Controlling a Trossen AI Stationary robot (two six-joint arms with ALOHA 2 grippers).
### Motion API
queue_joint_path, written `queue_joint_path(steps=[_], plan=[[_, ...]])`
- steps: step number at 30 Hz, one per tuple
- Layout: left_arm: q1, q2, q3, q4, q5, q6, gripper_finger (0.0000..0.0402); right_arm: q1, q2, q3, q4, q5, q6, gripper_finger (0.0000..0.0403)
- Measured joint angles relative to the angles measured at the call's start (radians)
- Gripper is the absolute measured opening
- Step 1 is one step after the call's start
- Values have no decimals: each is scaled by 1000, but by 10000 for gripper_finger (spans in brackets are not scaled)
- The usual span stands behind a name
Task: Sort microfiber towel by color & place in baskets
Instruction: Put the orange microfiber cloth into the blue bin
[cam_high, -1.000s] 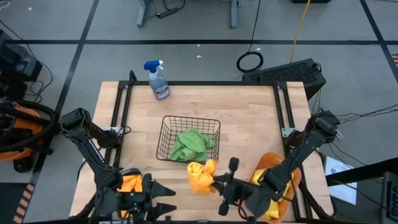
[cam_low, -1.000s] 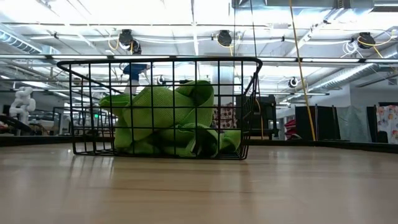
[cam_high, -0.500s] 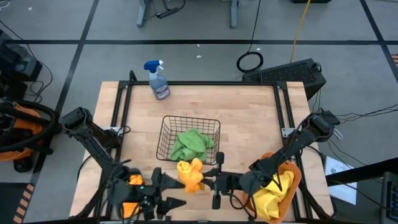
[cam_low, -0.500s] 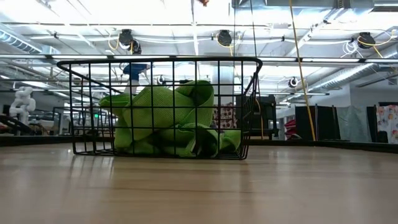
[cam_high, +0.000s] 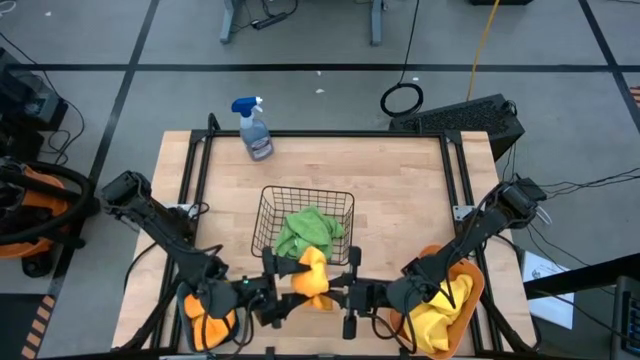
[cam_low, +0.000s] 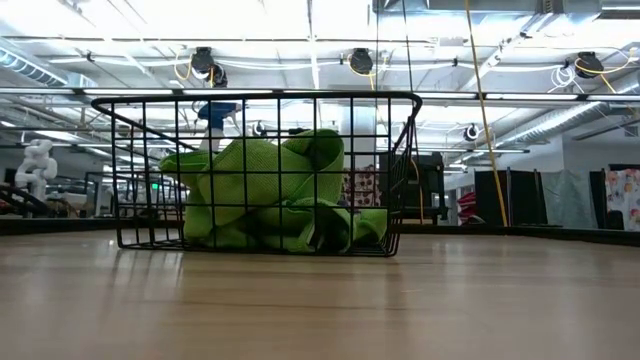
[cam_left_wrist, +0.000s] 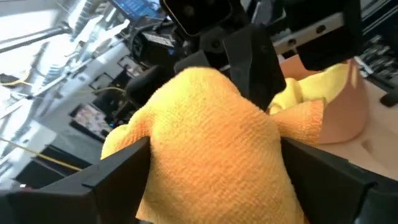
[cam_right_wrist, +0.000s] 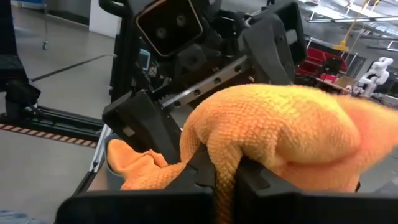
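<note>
An orange towel (cam_high: 310, 280) hangs in the air near the table's near edge, just in front of the black wire basket (cam_high: 305, 225), which holds a green towel (cam_high: 305, 232). My right gripper (cam_high: 335, 296) is shut on the orange towel from the right. My left gripper (cam_high: 285, 292) is open; its fingers (cam_left_wrist: 118, 177) stand on either side of the same towel (cam_left_wrist: 211, 143). The orange tub (cam_high: 470, 285) at the near right holds yellow towels (cam_high: 435, 322). The teal tub (cam_right_wrist: 112, 155) at the near left holds an orange towel (cam_high: 205, 320). Neither gripper shows in the low view. My left gripper has the towel's bunched end between its open fingers; I cannot tell whether they touch it. My right gripper pinches a bunched fold of the orange towel (cam_right_wrist: 217, 158) between its two fingers, coming level from the table's right. The towel bulges over the fingers, lifted clear of the table.
A blue-capped spray bottle (cam_high: 255, 130) stands at the table's far left. The wire basket (cam_low: 265, 170) with the green towel (cam_low: 270, 190) sits mid-table, close behind both grippers. Bare wood lies to its left, right and far side.
My right gripper has carried the orange towel toward the table's left, clear of the table. My left gripper has swung toward the table's right, away from the teal tub, until its open fingers stand around the towel.
</note>
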Motion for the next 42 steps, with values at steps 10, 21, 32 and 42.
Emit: queue_joint_path(steps=[10, 21, 32, 42], plan=[[28, 12, 1, -83, 112, -111, 334, 1, 0, -1, -2, -11, -1, 4], [37, 14, 1, -112, 137, -164, 132, 3, 0, -2, -9, -12, -9, 5], [23, 6, -1, -154, 126, -219, 49, 37, -7, 2, -108, 101, 103, 181], [-60, -80, -1, -429, 153, -463, 49, 117, -9, 3, -240, 361, 169, 285]])
